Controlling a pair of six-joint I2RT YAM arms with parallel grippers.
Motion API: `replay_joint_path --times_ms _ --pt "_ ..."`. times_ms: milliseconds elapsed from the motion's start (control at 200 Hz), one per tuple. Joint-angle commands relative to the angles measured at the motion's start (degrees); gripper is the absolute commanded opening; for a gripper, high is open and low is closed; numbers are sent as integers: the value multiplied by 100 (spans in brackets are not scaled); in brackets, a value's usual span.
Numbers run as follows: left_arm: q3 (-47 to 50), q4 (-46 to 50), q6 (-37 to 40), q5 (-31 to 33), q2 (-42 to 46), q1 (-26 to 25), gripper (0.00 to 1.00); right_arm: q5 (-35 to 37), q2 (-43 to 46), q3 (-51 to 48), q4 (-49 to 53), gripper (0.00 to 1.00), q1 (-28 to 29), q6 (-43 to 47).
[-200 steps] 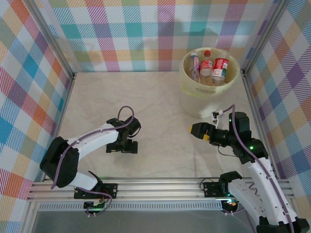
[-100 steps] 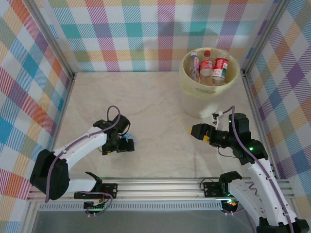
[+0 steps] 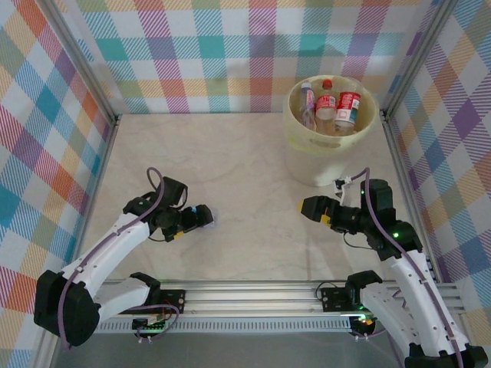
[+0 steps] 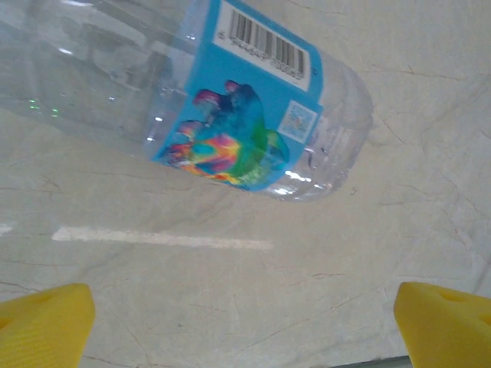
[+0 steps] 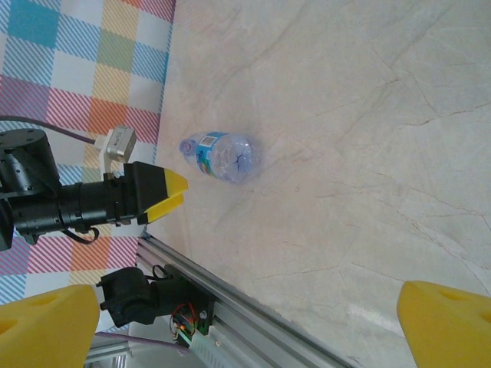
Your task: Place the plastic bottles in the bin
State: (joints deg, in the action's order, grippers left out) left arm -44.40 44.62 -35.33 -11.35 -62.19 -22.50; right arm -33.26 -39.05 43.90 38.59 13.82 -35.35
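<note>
Bin (image 3: 307, 165): at least three bottles (image 3: 330, 103) inside, perhaps more hidden.
Left over: blue-label bottle (image 3: 202, 217) lying on table (image 3: 245, 161), just ahead of left gripper (image 4: 245, 318).
Hands: left gripper and right gripper (image 5: 245, 322) both spread wide, empty.

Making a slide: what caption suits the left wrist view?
Open left gripper facing a blue-labelled plastic bottle lying on the marbled table.

Bench (image 3: 245, 169): pale marble-look top with thin grey veins and a streak of glare (image 4: 161, 238) in the left wrist view. Checked fabric walls (image 3: 230, 54) on three sides, in pastel blue, orange, purple and green. Aluminium posts (image 3: 80, 61) at the far corners. Slotted aluminium rail (image 3: 253, 295) along the near edge. Small circuit board (image 3: 149, 322) just below it, left side.
</note>
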Motion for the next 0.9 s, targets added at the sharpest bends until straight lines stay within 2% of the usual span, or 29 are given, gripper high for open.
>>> replay_joint_path --times_ms 0,165,220,280,385,500,595,895 --pt "-56 164 494 -57 -85 195 100 -52 30 -60 -79 100 -11 62" --pt "-435 633 1757 -120 -337 218 100 -42 39 -97 -95 100 -11 64" --pt "-481 669 1725 60 -298 220 100 -41 53 -117 -105 100 -11 64" --pt "-487 615 1770 -67 -329 220 100 -24 68 -139 -105 100 -12 59" --pt "-646 961 1593 208 -708 220 100 -12 111 -197 -122 100 -11 40" --pt "-509 1010 1390 145 -905 220 100 -6 124 -240 -135 100 -11 20" --pt "-416 1038 1277 472 -902 220 100 -6 134 -283 -160 100 -11 18" --pt "-676 1132 1396 874 -1493 173 100 20 140 -345 -186 100 -11 28"
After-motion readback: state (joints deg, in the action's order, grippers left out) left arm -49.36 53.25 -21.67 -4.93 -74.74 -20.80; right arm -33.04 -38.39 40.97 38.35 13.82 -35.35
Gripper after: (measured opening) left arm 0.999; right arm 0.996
